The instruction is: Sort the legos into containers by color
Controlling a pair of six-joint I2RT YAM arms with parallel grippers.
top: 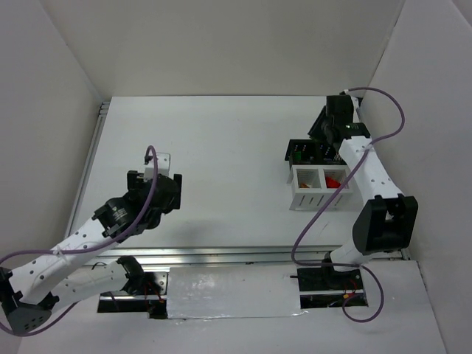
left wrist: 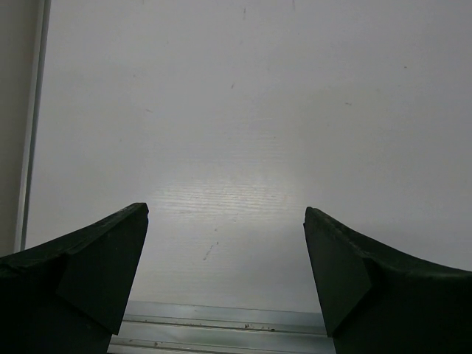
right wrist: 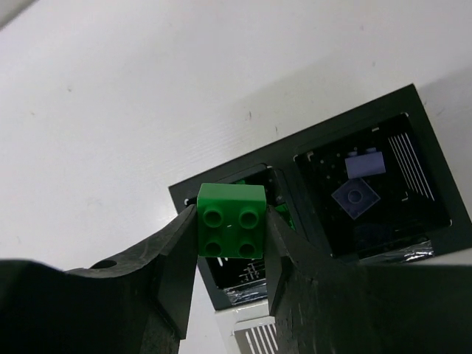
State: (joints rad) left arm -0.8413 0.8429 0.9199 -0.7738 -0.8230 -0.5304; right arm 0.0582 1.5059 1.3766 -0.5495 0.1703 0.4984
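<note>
- R claw [right wrist: 231, 232]: nearly shut, pinching green brick [right wrist: 231, 220] btwn both fingers, studs facing wrist cam.
- Brick hangs over black bin [right wrist: 332, 131], at the cell next to the one w/ two lavender pieces [right wrist: 356, 199]; a bit of green shows in that cell beside the finger.
- White bin [top: 318, 200] touches black bin on its near side; red brick lies in its right cell, orange in its left.
- L claw [left wrist: 225, 209]: spread wide, nothing held, above table [left wrist: 243, 110], well apart from bins.
</note>
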